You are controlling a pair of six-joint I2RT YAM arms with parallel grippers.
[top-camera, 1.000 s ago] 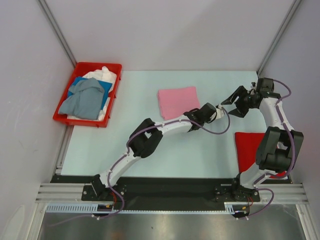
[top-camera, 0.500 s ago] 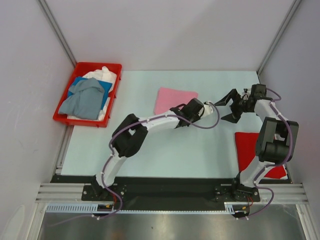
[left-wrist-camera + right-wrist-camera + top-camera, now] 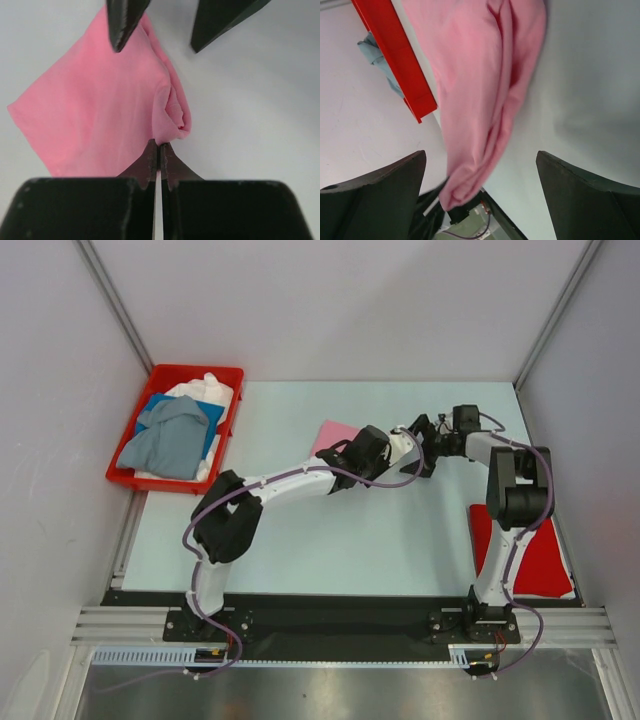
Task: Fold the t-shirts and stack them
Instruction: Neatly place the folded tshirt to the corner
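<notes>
Your left claw (image 3: pixel 159 150) is pinched tight on a puckered corner of the soft light pink cloth t-shirt (image 3: pixel 95 110), which is lifted creased by that corner above the smooth pale table (image 3: pixel 300 530), mid-table. Your right claw (image 3: pixel 480 160) gapes wide just beside that corner, gripping nothing. A flat folded red cloth t-shirt (image 3: pixel 545 560) lies by the right arm's base.

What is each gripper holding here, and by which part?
Left gripper pinches the pink shirt at a bunched corner of its edge. Right gripper is open, holding nothing.

a robotics lab cell: plain white walls (image 3: pixel 330 300), aluminium frame rails (image 3: pixel 120 625), pale work table (image 3: pixel 340 550).
</notes>
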